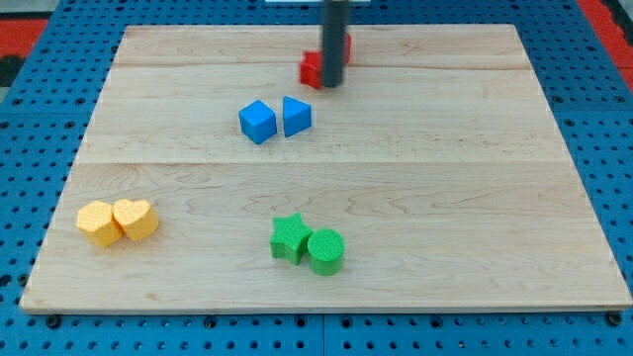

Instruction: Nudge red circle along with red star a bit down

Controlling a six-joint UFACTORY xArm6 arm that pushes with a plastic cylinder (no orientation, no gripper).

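Two red blocks sit near the view's top centre, mostly hidden by my rod. One red block (pixel 312 69) shows to the left of the rod; its shape is hard to make out. A sliver of the other red block (pixel 347 46) shows at the rod's right. My tip (pixel 331 84) rests on the board just at the lower edge of these red blocks, touching or nearly touching them.
A blue cube (pixel 257 122) and a blue triangular block (pixel 296 116) lie just below the tip. A green star (pixel 290 237) and green circle (pixel 325 251) sit at bottom centre. A yellow hexagon (pixel 99 223) and yellow heart (pixel 135 219) sit at bottom left.
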